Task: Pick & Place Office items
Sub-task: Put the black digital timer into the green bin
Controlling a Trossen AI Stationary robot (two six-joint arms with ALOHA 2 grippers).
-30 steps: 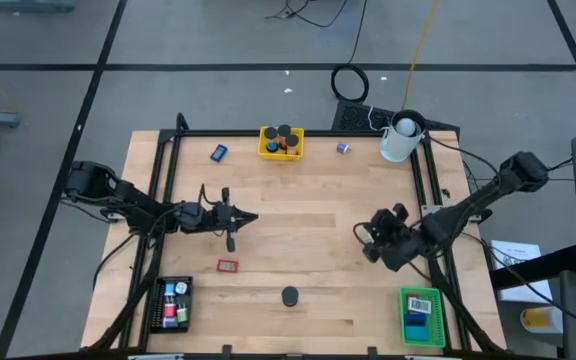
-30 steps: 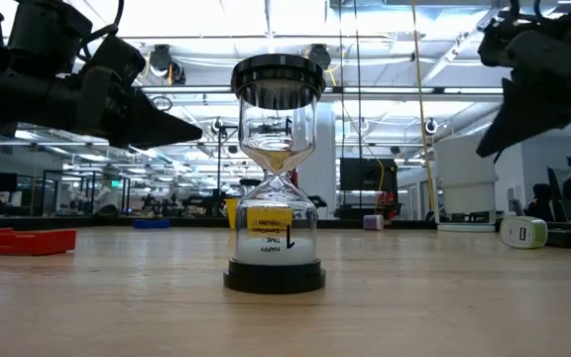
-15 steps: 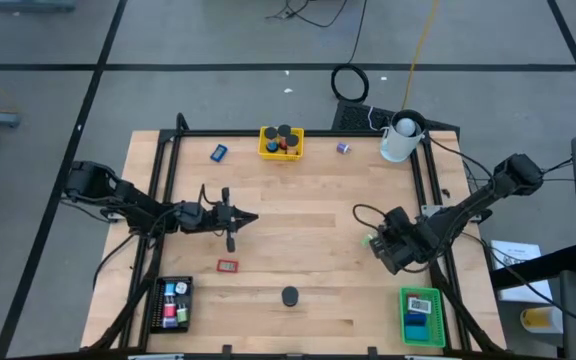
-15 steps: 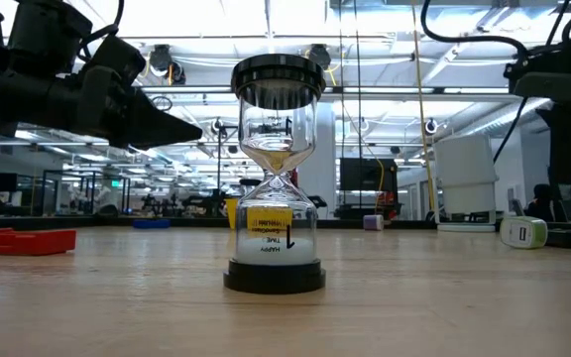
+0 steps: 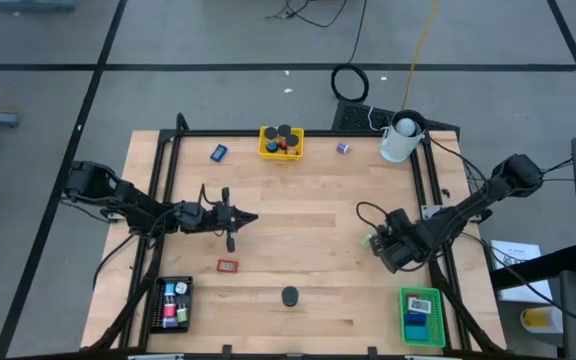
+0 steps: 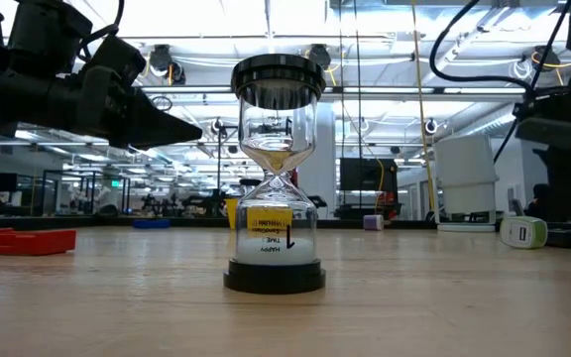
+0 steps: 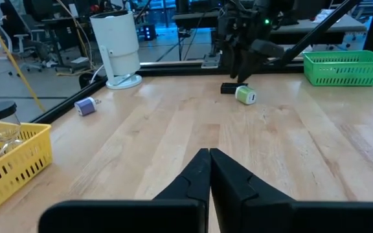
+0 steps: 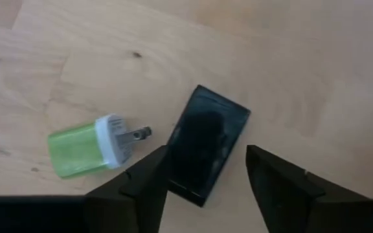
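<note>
Even, bright light falls from overhead; in the low view ceiling strips glare white behind the hourglass [image 6: 278, 178], whose glass carries small highlights; the arms there read as dark silhouettes. Shadows on the table [image 5: 308, 200] are soft and short. Close up, the right gripper's fingers [image 8: 141, 188] are blurred — the black block [image 8: 207, 144] shows a dull sheen.

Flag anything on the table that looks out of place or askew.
Nothing damaged or spilled. Loose items lie outside the trays: a green plug on its side beside a black block under the open right gripper, plus an hourglass standing alone at the front.
</note>
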